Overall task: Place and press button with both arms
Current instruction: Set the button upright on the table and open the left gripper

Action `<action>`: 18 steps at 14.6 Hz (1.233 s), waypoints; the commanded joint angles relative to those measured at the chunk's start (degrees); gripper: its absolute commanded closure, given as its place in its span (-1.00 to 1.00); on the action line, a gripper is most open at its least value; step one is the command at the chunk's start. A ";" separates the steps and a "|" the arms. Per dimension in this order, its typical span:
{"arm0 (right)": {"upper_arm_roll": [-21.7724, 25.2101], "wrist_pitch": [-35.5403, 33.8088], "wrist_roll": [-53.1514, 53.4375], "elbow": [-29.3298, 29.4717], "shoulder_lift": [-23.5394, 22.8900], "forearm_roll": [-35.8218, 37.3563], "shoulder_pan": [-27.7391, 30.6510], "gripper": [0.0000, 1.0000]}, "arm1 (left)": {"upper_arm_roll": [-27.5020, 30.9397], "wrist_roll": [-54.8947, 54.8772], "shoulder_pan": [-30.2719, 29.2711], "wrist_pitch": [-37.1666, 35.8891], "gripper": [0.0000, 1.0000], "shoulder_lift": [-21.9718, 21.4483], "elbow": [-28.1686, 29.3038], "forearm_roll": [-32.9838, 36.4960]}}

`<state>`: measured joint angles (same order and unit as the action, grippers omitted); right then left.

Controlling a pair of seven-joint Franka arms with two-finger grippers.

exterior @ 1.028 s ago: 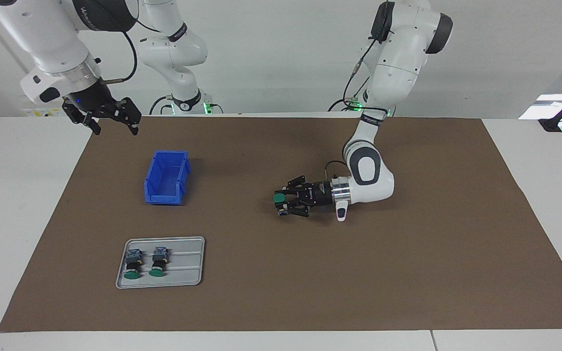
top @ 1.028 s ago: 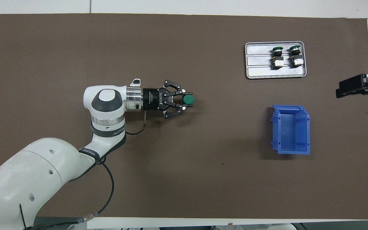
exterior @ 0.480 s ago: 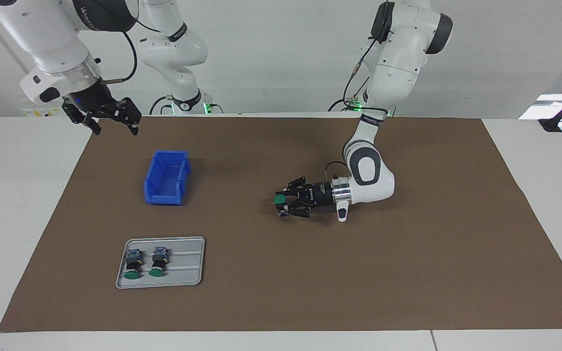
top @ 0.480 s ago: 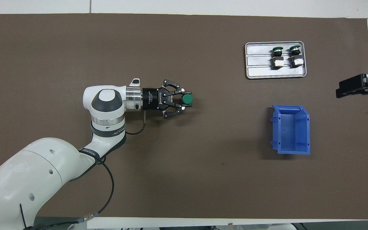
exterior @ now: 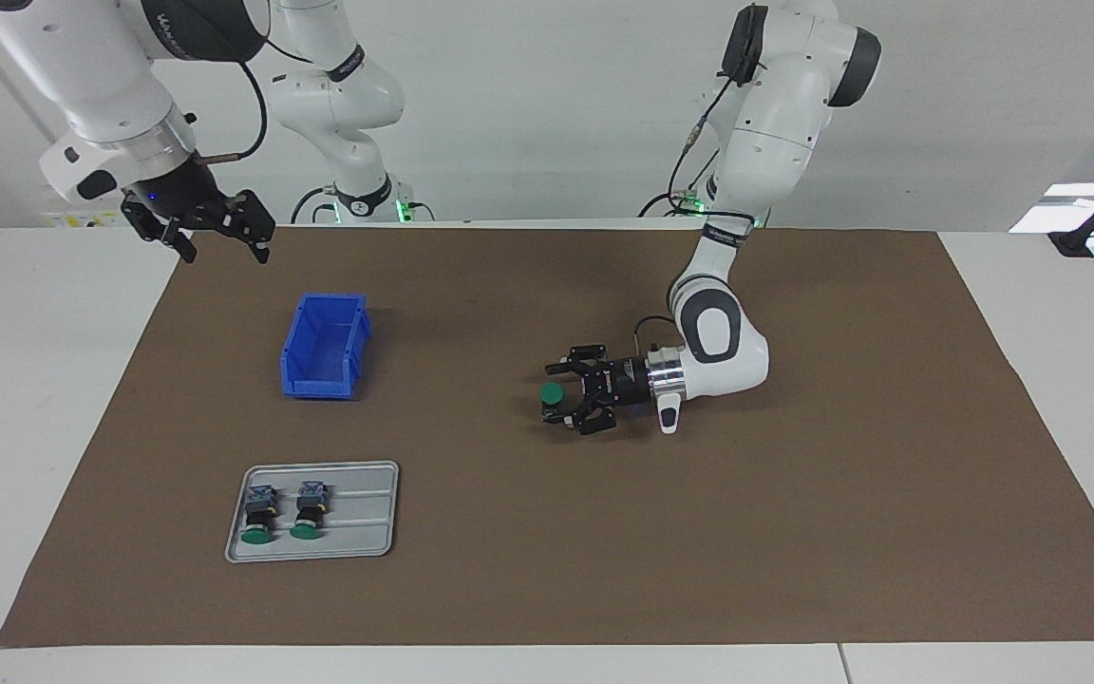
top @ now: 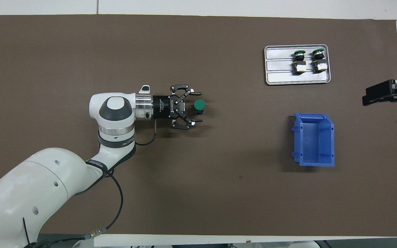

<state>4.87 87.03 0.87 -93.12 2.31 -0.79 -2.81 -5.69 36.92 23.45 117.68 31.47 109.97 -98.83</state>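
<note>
So the left claw (exterior: 561, 391) is down low near the middle of the brown mat (exterior: 794, 532) on the worktop (exterior: 34, 380), lying roughly level and pointing toward the right arm's end, and its fingers are spread wide with a clear gap on each side of the button (exterior: 553, 393). That button stands upright on the mat with its round green cap facing up, right between the two fingertips but not pinched by either one, at least going by the overhead view, where there's bare mat between the cap and each tip. The right claw (exterior: 220, 239) hangs in the air over the edge of the mat at its own arm's end, just waiting, and its fingers are spread too with nothing between them. Below it sits a blue bin (exterior: 324, 346), open side up and empty as far as I can see. Farther from the robots than the bin there's a grey tray (exterior: 371, 513) with two more buttons (exterior: 260, 513) lying on their sides next to each other, green caps pointing away from the robots and the blue-grey blocks toward them. The tray and the bin are well apart from the button in the middle.
</note>
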 commanded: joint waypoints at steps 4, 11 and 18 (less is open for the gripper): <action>-0.65 -0.28 -1.31 -1.18 1.11 0.70 0.62 -0.98 | -0.11 1.48 -2.18 0.36 -1.00 -4.22 1.12 8.54; -0.65 -0.28 -1.22 -1.18 1.11 0.70 0.62 -0.98 | 1.20 9.54 -4.64 -4.01 -1.00 -8.18 -3.86 28.39; -0.65 -0.28 -1.31 -1.18 1.11 0.70 0.62 -0.98 | 1.03 19.50 -2.89 -9.92 -1.00 -8.09 -16.45 49.94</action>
<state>4.87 87.03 0.87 -93.12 2.31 -0.79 -2.81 -4.99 55.39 19.16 108.82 23.14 94.29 -52.67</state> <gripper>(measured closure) 0.009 0.000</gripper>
